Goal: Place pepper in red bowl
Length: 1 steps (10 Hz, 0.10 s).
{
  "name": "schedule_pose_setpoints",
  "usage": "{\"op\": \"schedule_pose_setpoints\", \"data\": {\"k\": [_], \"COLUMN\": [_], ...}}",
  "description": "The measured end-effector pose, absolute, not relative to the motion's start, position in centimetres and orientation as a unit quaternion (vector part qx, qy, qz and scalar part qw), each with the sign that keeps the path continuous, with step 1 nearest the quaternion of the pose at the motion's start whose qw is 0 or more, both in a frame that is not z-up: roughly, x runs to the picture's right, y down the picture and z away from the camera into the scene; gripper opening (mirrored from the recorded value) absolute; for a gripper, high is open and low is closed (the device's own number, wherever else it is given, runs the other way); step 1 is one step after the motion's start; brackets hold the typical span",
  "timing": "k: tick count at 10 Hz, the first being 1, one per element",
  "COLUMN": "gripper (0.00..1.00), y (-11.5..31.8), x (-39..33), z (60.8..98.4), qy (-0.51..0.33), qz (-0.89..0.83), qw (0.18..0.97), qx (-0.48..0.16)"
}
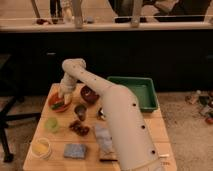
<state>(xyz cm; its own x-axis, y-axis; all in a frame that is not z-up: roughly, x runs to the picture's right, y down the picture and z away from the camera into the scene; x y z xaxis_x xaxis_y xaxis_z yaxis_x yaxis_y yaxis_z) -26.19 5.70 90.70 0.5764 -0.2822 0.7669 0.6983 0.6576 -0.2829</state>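
Camera view: the gripper [64, 96] hangs directly over the red bowl [57, 102] near the table's [150, 131] left rear corner. The pepper [58, 105] appears to lie inside the bowl. Finger state cannot be determined. Risk: a careless withdrawal may snag the rim and tip the bowl.

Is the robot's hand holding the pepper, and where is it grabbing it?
I cannot tell. The gripper hangs just over the red bowl, and the pepper lies in the bowl right under it.
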Motion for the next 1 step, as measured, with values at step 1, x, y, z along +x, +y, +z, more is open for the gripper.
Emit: {"op": "schedule_pose_setpoints", "data": {"k": [1], "gripper": [0.80], "y": [5.69], "x": [-26.19], "z": [90.70], "qy": [-0.355], "qz": [-0.292], "qw": [0.838], "qx": [-0.293]}}
